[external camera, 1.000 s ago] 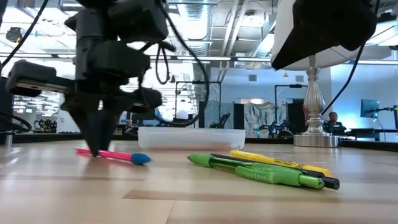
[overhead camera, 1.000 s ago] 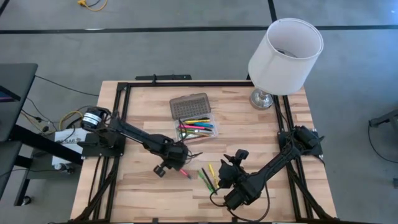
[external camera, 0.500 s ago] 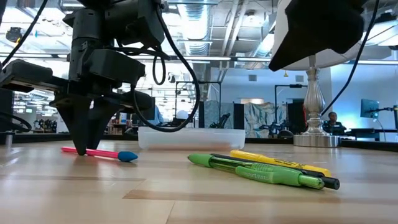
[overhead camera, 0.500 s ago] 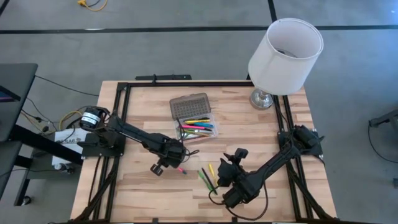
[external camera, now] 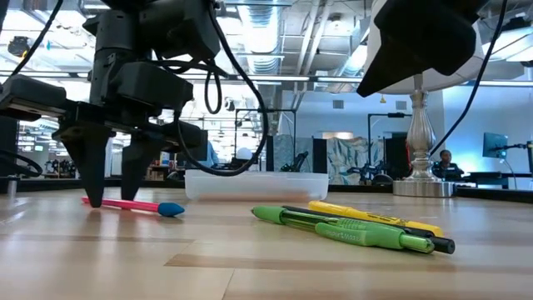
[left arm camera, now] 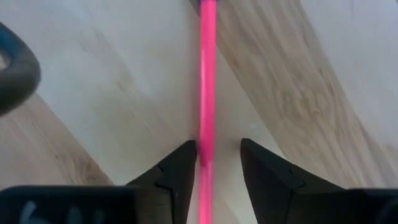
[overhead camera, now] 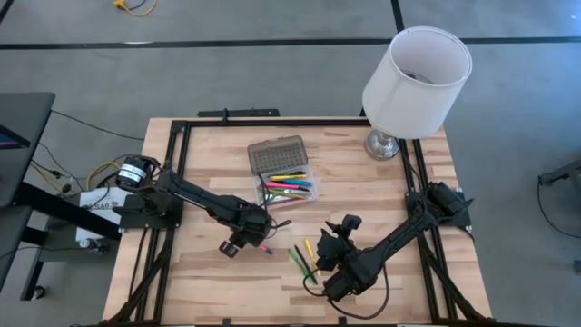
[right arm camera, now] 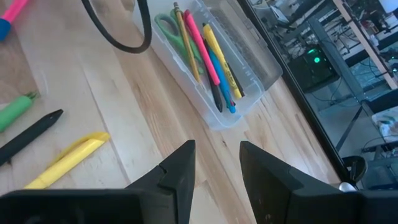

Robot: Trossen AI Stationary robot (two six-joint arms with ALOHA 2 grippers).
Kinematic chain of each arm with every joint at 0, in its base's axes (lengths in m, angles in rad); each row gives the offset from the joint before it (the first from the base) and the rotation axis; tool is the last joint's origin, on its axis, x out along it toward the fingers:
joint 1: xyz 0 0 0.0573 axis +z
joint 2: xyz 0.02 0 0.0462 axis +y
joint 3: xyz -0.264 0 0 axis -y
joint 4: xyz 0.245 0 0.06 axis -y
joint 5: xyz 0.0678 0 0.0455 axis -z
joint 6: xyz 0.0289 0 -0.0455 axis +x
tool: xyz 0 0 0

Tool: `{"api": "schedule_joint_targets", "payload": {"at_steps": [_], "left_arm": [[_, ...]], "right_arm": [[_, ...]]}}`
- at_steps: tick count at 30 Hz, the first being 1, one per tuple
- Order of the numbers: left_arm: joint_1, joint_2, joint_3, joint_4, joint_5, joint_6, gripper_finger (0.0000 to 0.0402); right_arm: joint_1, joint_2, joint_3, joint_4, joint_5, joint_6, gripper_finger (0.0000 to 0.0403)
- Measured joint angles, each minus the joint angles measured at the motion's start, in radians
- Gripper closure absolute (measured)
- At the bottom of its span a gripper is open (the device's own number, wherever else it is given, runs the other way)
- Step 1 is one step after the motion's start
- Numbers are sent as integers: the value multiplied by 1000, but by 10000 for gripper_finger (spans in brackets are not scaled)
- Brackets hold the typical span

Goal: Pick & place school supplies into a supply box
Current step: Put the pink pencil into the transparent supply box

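Pink pen (external camera: 125, 203) with a blue cap lies flat on the wooden table (overhead camera: 209, 282), at the lower left of the low view and just left of centre in the high view. Left gripper (external camera: 114, 200) stands over it, fingers parted and tips down at the tabletop on either side of the barrel; the left wrist view shows the pen (left arm camera: 207, 93) running between the two dark fingers (left arm camera: 180, 171), close against one and clear of the other, so nothing is clamped.

Right gripper (overhead camera: 334, 238) hovers lower centre in the high view, fingers apart and empty, beside a loose cluster of green, yellow and black pens (external camera: 366, 228).

Clear supply box (overhead camera: 289, 188) sits above centre in the high view, its ribbed grey lid (overhead camera: 277, 153) folded back. Inside, the right wrist view shows green-handled scissors (right arm camera: 169, 28) with pink, yellow, blue and black pens (right arm camera: 211, 50). A white lamp (overhead camera: 416, 71) stands at the upper right.
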Motion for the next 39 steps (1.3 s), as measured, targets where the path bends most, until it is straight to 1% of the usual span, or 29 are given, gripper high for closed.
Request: {"api": "schedule_joint_targets", "payload": {"at_steps": [4,8,13,24,33,39], "left_arm": [[0,2,0,44,-3,0,272],[0,3,0,94,-13,0,281],[0,11,3,74,-34,-2,294],[-5,10,5,33,-30,-17,309],[-5,10,5,23,-30,-16,341],[-5,10,4,22,-30,-12,350]], "right_arm": [[0,0,0,0,0,0,282],[0,0,0,0,0,1,282],[0,0,0,1,0,2,282],[0,0,0,3,0,2,282],[0,0,0,3,0,2,282],[0,0,0,4,0,2,282]]}}
